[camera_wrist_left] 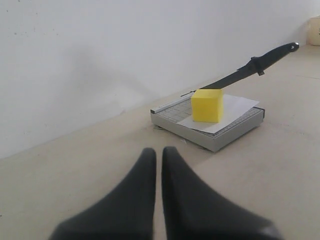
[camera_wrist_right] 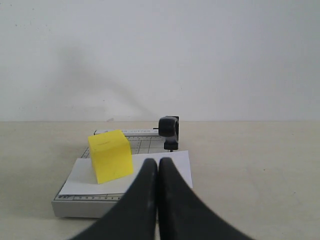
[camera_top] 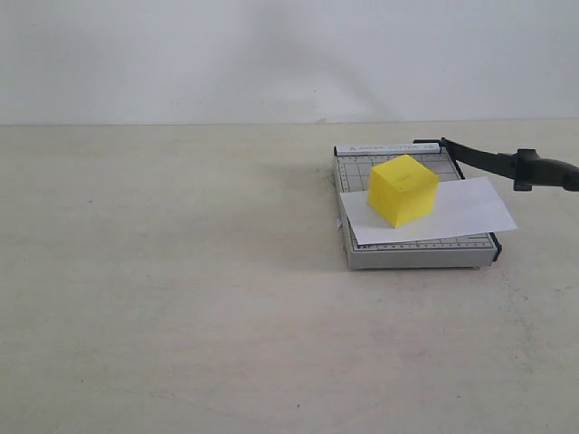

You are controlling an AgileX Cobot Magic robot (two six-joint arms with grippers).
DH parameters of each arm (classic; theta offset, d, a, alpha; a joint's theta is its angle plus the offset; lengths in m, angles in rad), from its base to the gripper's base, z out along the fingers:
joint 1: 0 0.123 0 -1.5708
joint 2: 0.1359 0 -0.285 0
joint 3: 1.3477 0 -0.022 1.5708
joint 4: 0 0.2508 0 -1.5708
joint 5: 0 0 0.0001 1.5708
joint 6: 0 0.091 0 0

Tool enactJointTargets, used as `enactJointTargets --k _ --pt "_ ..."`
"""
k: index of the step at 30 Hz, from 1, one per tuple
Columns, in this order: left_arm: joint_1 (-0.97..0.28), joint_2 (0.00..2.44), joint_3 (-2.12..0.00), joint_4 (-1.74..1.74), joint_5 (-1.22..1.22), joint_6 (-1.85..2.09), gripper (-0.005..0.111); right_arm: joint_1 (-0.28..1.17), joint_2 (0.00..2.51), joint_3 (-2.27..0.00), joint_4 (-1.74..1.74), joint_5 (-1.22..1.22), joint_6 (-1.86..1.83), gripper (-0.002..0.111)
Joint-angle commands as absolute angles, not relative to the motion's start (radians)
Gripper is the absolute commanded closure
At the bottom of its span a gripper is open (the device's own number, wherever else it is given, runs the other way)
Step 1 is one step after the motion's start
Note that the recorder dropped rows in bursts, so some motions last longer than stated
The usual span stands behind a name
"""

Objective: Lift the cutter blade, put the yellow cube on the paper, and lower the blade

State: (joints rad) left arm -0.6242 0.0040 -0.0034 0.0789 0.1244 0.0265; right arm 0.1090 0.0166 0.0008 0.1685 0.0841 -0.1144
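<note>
The yellow cube (camera_top: 403, 189) (camera_wrist_left: 207, 105) (camera_wrist_right: 110, 155) rests on the white paper (camera_top: 470, 212) (camera_wrist_left: 237, 106) (camera_wrist_right: 82, 181), which lies across the small grey trimmer (camera_top: 398, 255) (camera_wrist_left: 215, 140) (camera_wrist_right: 75, 206). The cutter blade (camera_top: 493, 163) (camera_wrist_left: 255, 65) stands raised at a slant, its thick handle (camera_top: 547, 170) (camera_wrist_right: 169, 127) out past the trimmer's right side. My left gripper (camera_wrist_left: 159, 152) is shut and empty, well short of the trimmer. My right gripper (camera_wrist_right: 157, 162) is shut and empty, facing the trimmer's near edge. Neither arm shows in the exterior view.
A pale beige tabletop (camera_top: 181, 289) runs wide to the left and front of the trimmer. A white wall (camera_top: 271, 54) backs the table. A small pale object (camera_wrist_left: 314, 31) sits at the far corner in the left wrist view.
</note>
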Motion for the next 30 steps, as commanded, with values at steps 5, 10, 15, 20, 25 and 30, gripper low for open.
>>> enactJointTargets --k 5,10,15,20,25,30 --pt "-0.62 0.0 0.0 0.069 0.128 0.026 0.102 0.11 0.011 0.0 0.167 0.084 -0.112 0.108" --pt "-0.566 0.0 0.0 0.069 0.126 0.026 0.102 0.11 0.011 0.0 0.167 0.084 -0.112 0.108" --pt "-0.446 0.0 0.0 0.069 0.126 0.026 0.102 0.11 0.011 0.0 0.167 0.069 -0.112 0.108" --pt "-0.293 0.0 0.0 0.069 0.126 0.026 0.102 0.11 0.011 0.0 0.176 0.0 -0.067 0.108" --pt "-0.146 0.0 0.0 0.069 0.126 0.026 0.102 0.11 0.011 0.0 0.176 -0.134 0.052 0.108" --pt "-0.017 0.0 0.0 0.069 0.126 0.026 0.102 0.11 0.011 0.0 0.178 -0.099 0.159 0.108"
